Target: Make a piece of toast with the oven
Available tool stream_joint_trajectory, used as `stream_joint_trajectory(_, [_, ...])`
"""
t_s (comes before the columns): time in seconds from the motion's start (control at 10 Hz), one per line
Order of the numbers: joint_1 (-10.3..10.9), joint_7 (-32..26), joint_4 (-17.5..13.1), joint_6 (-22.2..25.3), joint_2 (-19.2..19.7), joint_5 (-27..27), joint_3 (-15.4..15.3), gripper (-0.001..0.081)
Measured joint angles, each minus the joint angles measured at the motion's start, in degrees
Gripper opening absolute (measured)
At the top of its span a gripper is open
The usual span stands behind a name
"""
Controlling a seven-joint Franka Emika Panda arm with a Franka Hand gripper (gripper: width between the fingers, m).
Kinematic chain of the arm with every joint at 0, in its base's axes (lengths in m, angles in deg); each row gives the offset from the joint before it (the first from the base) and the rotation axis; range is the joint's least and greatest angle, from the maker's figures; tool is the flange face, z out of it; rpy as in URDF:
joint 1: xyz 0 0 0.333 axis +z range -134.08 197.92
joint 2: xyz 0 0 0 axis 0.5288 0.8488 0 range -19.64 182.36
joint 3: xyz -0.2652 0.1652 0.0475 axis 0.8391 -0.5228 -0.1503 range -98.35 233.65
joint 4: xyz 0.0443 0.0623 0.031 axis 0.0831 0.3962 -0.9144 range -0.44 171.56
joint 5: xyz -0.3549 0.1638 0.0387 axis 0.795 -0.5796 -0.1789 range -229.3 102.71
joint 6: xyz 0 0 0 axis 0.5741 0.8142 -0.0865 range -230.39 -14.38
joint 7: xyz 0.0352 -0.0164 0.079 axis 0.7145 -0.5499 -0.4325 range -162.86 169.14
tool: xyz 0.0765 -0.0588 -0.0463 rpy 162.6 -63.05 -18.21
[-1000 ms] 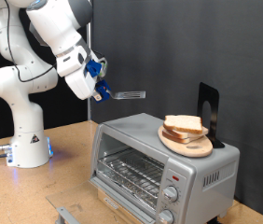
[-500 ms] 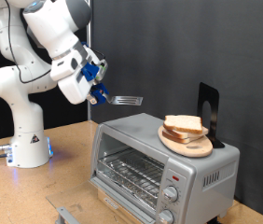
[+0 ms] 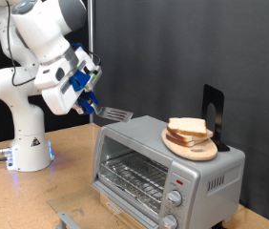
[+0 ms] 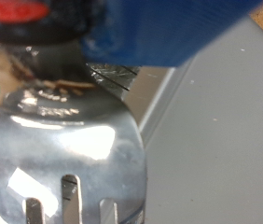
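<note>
One pincer (image 3: 89, 103), blue-padded, was clamped on a shiny slotted metal spatula (image 3: 115, 114). Beyond its blade sat the boxy silver oven (image 3: 168, 160), pale crusted toast (image 3: 187, 127) stacked on top.

Metal spatula (image 3: 113, 114), round wooden board (image 3: 194, 148), black stand (image 3: 214, 113)

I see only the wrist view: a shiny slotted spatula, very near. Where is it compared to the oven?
Observer: In the exterior view the spatula, held by the gripper, hangs close over the oven's top, at that top's end on the exterior view's left.
Operator: And where is the bread?
Observer: The bread slices lie stacked on a round wooden board on the oven's top, further to the exterior view's right, apart from the spatula.
Operator: Is anything on the rack inside?
Observer: The wire rack shows no bread.
</note>
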Motion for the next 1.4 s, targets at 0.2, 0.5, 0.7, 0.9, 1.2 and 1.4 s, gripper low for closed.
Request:
stream_joint_trajectory(0.2, [0.0,-0.1,-1.2,0.9,1.5,0.2,0.1,0.0452])
stream_joint_trajectory(0.5, [0.1,0.1,-1.0,-2.8,1.9,2.7,-2.2,0.0452])
stream_joint_trajectory(0.7, [0.5,-0.3,-1.1,-9.1,3.2,4.0,-4.9,0.0452])
stream_joint_trajectory(0.9, [1.2,-0.6,-2.2,-13.3,4.9,3.7,-6.5,0.0452])
stream_joint_trajectory(1.2, [2.5,-0.6,-4.6,-14.0,7.1,2.2,-7.2,0.0452])
stream_joint_trajectory(1.4, [2.8,-0.1,-5.7,-13.7,8.7,2.1,-7.6,0.0452])
